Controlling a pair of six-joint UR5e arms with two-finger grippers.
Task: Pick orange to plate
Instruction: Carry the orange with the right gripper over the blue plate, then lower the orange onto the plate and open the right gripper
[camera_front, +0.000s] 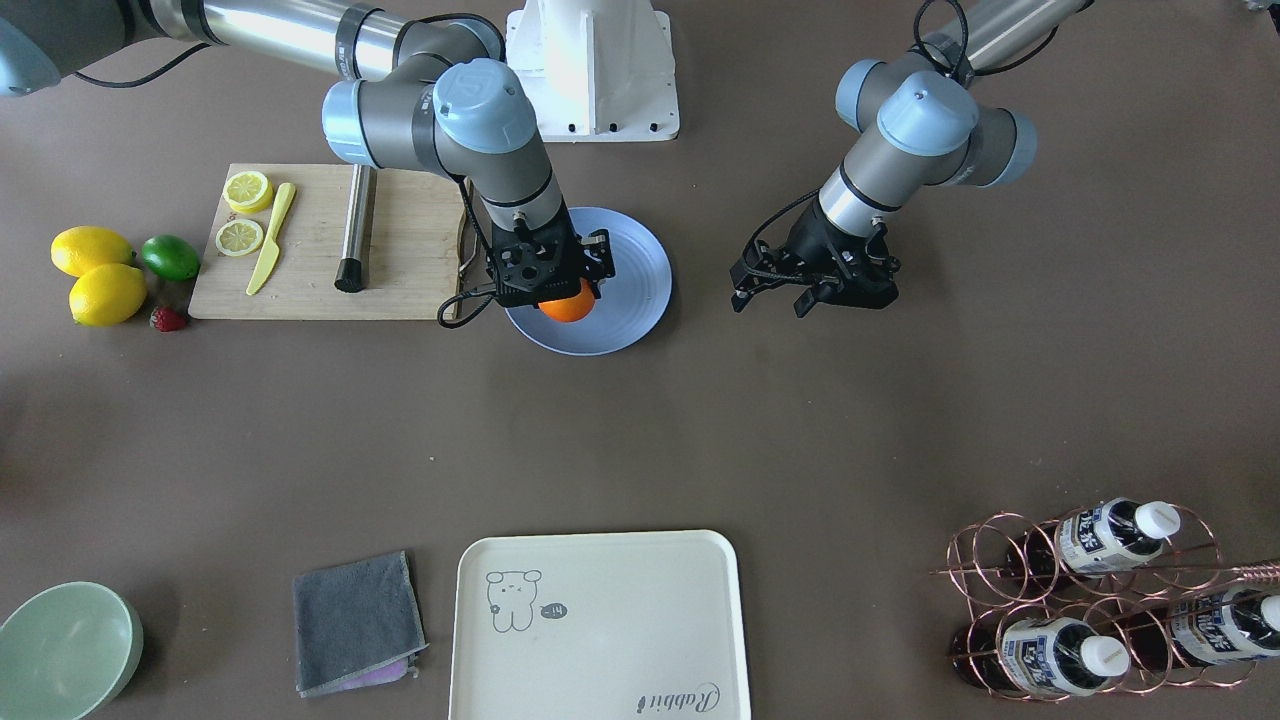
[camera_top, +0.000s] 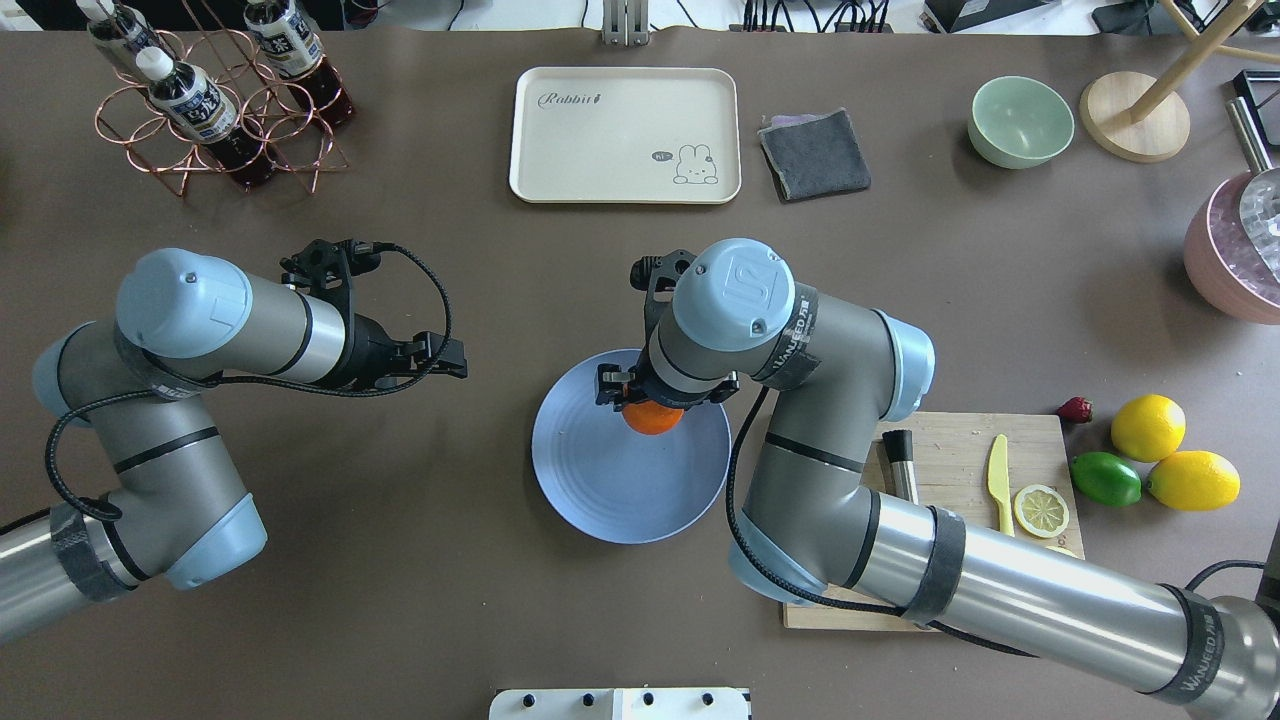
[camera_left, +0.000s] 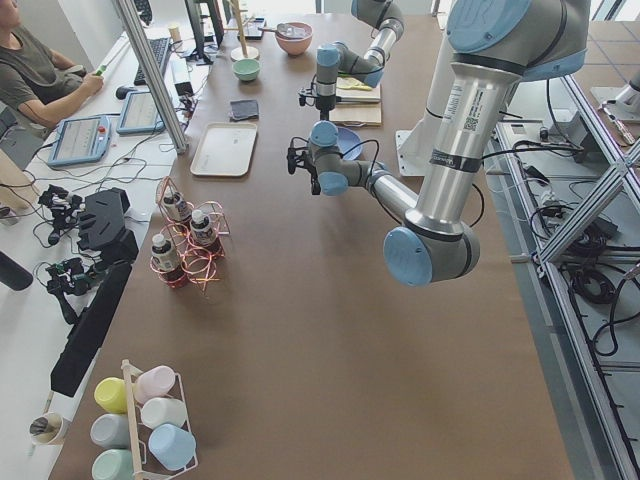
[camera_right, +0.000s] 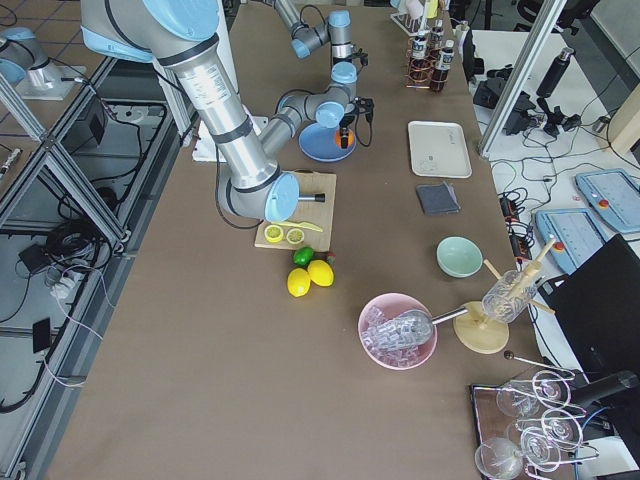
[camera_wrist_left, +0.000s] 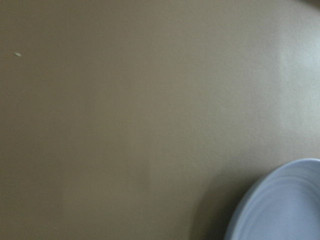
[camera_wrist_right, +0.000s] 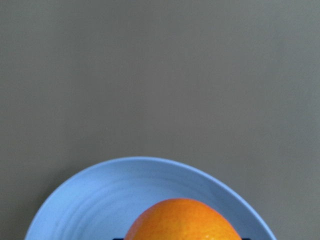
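Observation:
The orange (camera_front: 568, 307) sits over the far half of the periwinkle-blue plate (camera_front: 632, 262), between the fingers of my right gripper (camera_front: 560, 292), which points straight down and is shut on it. From overhead the orange (camera_top: 652, 418) peeks out under the wrist above the plate (camera_top: 620, 490). In the right wrist view the orange (camera_wrist_right: 182, 220) fills the bottom centre, with the plate (camera_wrist_right: 95, 200) under it. I cannot tell whether the fruit touches the plate. My left gripper (camera_front: 771, 297) hovers open and holds nothing, off to the plate's side; the plate's rim (camera_wrist_left: 280, 210) shows in its wrist view.
A wooden cutting board (camera_front: 400, 255) with lemon slices, a yellow knife (camera_front: 271, 238) and a steel rod lies beside the plate. Two lemons (camera_front: 95, 272), a lime (camera_front: 170, 257) and a strawberry lie beyond it. At the far side are a cream tray (camera_front: 600, 625), a grey cloth (camera_front: 355, 622), a mint bowl (camera_front: 65, 650) and a bottle rack (camera_front: 1100, 600).

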